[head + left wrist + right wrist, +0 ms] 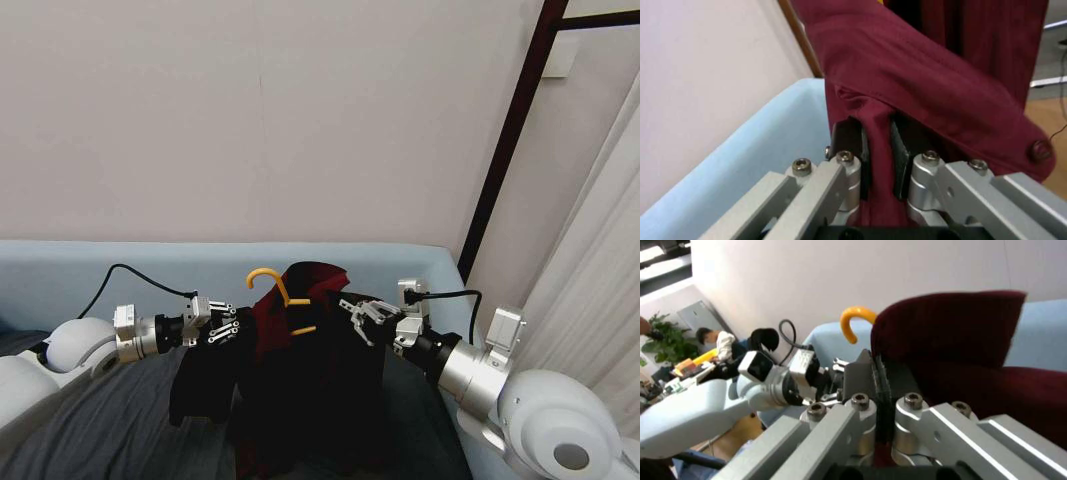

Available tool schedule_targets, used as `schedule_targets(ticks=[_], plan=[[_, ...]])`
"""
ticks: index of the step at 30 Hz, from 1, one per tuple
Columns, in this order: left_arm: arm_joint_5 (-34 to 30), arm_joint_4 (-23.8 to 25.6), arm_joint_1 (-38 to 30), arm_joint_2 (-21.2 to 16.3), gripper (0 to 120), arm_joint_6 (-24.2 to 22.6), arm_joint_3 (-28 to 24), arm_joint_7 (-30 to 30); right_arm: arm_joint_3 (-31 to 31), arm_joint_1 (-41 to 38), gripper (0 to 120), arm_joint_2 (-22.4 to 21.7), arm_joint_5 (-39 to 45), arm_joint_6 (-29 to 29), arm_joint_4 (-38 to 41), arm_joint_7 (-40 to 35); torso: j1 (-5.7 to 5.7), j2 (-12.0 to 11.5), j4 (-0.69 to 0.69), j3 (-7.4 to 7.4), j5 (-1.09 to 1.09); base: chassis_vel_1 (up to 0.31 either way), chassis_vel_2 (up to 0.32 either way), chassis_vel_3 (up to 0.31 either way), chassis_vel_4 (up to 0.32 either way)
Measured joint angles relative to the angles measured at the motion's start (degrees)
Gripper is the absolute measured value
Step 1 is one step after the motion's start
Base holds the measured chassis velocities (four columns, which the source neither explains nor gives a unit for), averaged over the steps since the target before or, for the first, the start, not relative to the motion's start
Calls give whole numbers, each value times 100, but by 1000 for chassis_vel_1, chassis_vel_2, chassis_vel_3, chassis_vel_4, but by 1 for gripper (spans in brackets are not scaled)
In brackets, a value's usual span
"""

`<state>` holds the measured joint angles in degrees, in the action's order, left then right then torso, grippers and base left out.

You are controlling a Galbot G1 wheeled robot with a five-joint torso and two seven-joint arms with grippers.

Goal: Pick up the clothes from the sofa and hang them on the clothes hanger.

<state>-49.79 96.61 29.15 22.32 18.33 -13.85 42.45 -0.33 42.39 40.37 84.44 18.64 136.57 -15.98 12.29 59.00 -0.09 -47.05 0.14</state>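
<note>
A dark red shirt (300,370) hangs on a yellow hanger (268,279), held up over the sofa between my two arms. My left gripper (226,328) is shut on the shirt's left shoulder; in the left wrist view its black pads (859,150) pinch a fold of the red fabric (920,75). My right gripper (362,318) is shut on the shirt's other shoulder. In the right wrist view its fingers (863,375) are pressed together on the cloth (960,335), with the hanger's hook (855,320) just beyond. The hanger's bar is only partly hidden under the shirt.
The light blue sofa (90,265) runs along the white wall, with a grey seat cushion (90,420) below. A dark rack pole (508,135) rises at the right, beside a white curtain (600,260). My left arm (720,400) shows in the right wrist view.
</note>
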Motion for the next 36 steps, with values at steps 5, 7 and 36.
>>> schedule_targets(ticks=[5, 7, 36], plan=[[-70, 238, 69, -126, 8, -17, -1, 17, -292, -214, 0, 104, -159, 13, -238, -16, 0, 0, 3, 0, 1, 0, 0, 0, 0], [-77, 246, 73, -140, 8, -17, 3, 24, -337, -234, 0, 112, -181, 22, -275, -16, 0, 0, 3, 0, 1, 0, 0, 0, 0], [-233, -332, 9, -150, 8, 235, 327, 394, 390, 604, 64, -1132, -2343, 430, -81, 984, 0, 0, 1, 0, 1, 0, 0, 0, 0]])
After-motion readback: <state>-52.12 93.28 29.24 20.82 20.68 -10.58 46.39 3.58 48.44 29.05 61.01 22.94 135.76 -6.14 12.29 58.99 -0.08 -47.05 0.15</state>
